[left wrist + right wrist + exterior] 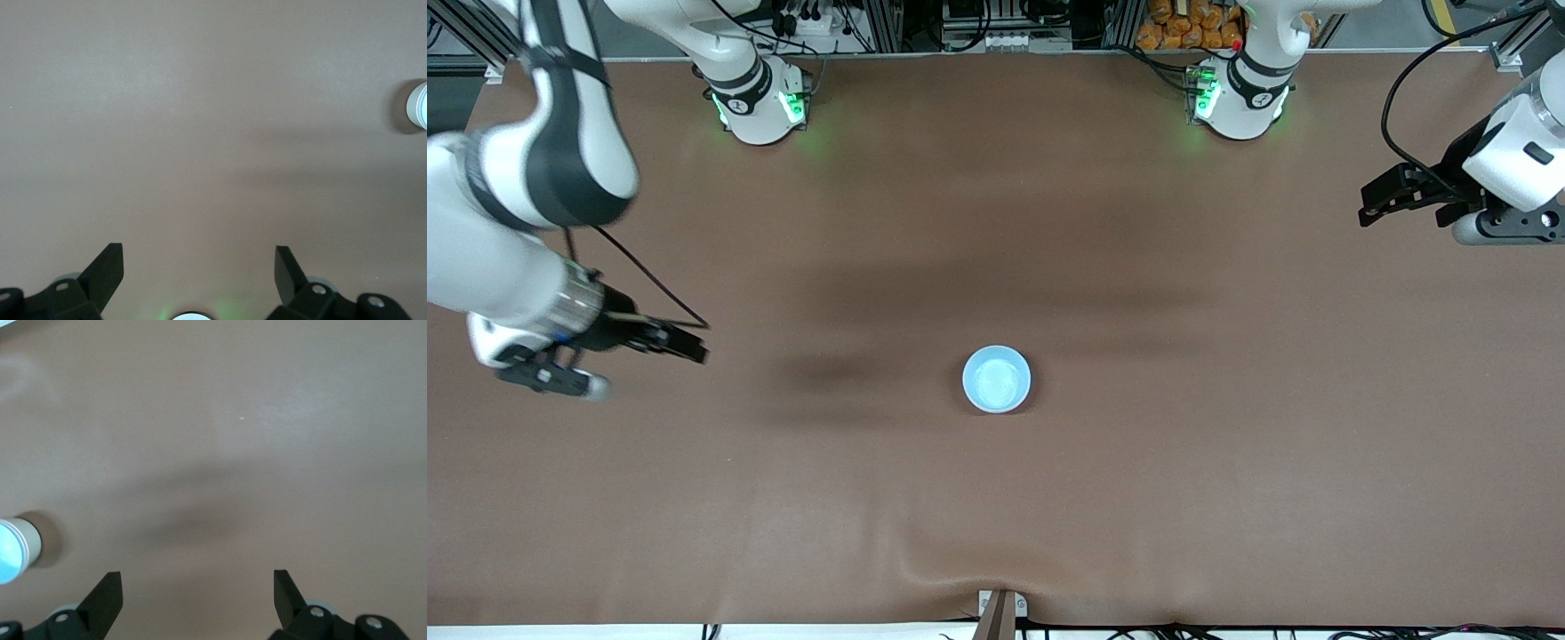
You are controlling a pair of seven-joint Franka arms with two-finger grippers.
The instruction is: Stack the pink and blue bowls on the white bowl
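Blue bowl (996, 379) sits upright mid-table, topping stack; white outer wall shows under it in wrist views (30, 543); pink bowl not discernible. Bare brown table (1227, 462) all around stack, nothing close to it. Right gripper (685, 342) hovers over table toward right arm's end, well apart from stack, fingers (107, 593) spread, empty. Left gripper (1374, 203) hovers over left arm's end, well apart from stack, fingers (103, 270) spread, empty. Small bracket (1000, 607) at table edge nearest camera, well apart from stack. Clutter past table edge by bases.
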